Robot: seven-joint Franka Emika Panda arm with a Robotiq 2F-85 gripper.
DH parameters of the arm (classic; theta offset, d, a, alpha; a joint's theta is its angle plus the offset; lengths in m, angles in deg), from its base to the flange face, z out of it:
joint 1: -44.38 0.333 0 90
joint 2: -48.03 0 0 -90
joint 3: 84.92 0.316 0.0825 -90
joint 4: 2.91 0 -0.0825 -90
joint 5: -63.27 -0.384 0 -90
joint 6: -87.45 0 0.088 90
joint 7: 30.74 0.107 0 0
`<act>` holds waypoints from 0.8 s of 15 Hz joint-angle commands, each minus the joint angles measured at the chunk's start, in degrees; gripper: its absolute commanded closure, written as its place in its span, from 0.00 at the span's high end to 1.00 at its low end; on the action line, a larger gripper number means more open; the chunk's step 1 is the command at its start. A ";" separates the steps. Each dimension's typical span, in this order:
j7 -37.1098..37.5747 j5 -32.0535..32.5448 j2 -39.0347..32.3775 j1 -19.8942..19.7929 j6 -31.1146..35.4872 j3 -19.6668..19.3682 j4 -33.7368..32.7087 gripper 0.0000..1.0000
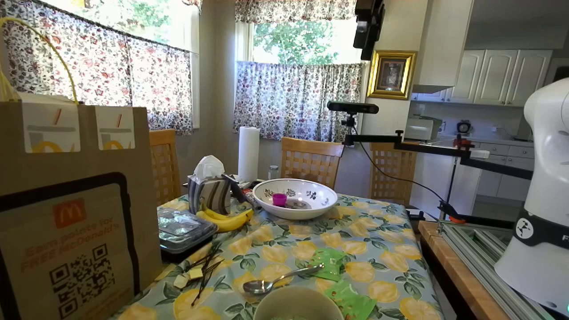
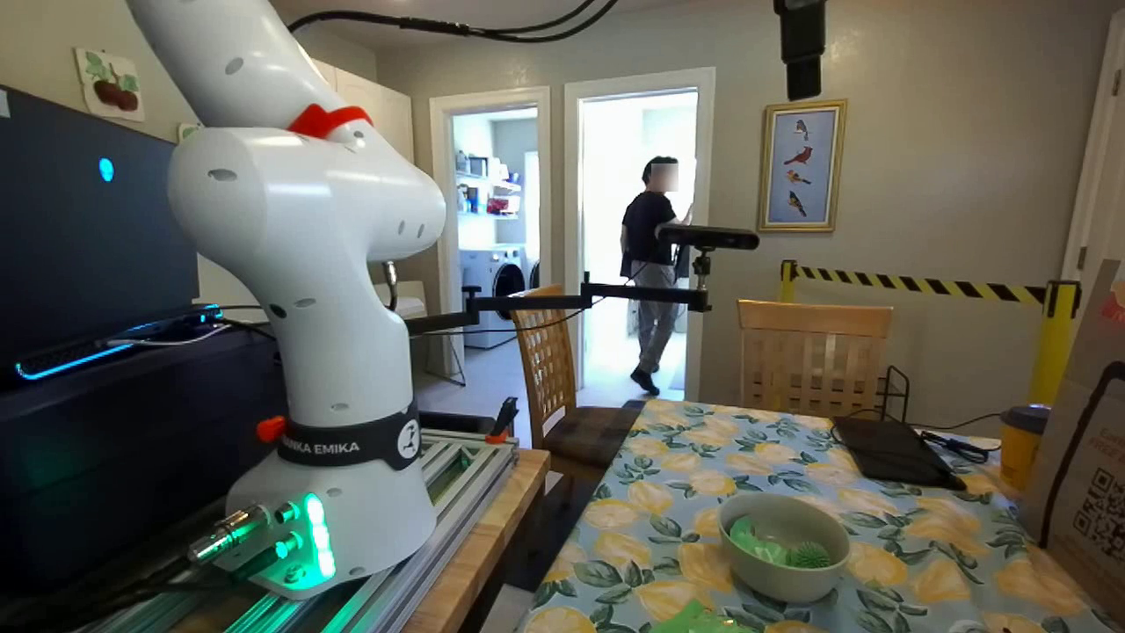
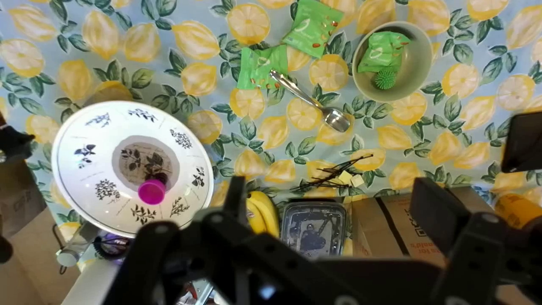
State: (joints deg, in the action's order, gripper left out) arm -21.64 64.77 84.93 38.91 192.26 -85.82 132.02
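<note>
Thin dark sticks (image 3: 334,174) lie in a loose bunch on the lemon-print tablecloth (image 3: 271,140). Wrist view: gripper (image 3: 330,192) high over the cloth, jaws wide apart; sticks appear between the 2 fingers (image 3: 432,218), just past the tips. 2 pale yellow pieces (image 3: 357,181) lie against the sticks. Just beside: black container (image 3: 313,231) with a clear lid, bananas (image 3: 261,214) to its left in this view, paper bag (image 3: 394,222) to its right. Spoon (image 3: 335,119) lies near, its handle end on 1 of 2 green packets (image 3: 258,63). Pale green bowl (image 3: 417,70) holds 1 further packet (image 3: 383,53) and 1 spiky green ball (image 3: 385,79). White patterned bowl (image 3: 186,156) contains a magenta cup (image 3: 151,192).

In an exterior view: sticks lie between the paper bag and the spoon; striped tissue box (image 1: 209,194) and paper towel roll (image 1: 248,153) stand beyond the container. Dark gripper end hangs in at the top edge; jaw gap not readable here.

In an exterior view: robot arm (image 2: 343,352) stands on a rail frame (image 2: 461,501) beside the cloth, green lights (image 2: 319,536) at its base. Person (image 2: 650,233) in a dark top at a doorway (image 2: 706,176).
</note>
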 commanded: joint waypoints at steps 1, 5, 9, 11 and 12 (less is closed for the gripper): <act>3.98 -5.49 -6.52 -0.55 1.59 -2.05 -1.97 1.00; -8.06 -13.63 -15.79 4.29 8.97 -4.32 -1.29 1.00; -17.64 -15.99 -24.83 7.34 11.69 -2.93 -2.41 1.00; -20.38 -14.55 -28.90 8.29 11.54 -1.58 -3.26 1.00; -20.45 -13.17 -30.90 8.45 11.52 -0.77 -3.76 1.00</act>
State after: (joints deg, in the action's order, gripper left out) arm -38.15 50.33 60.06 46.58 204.67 -87.89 131.49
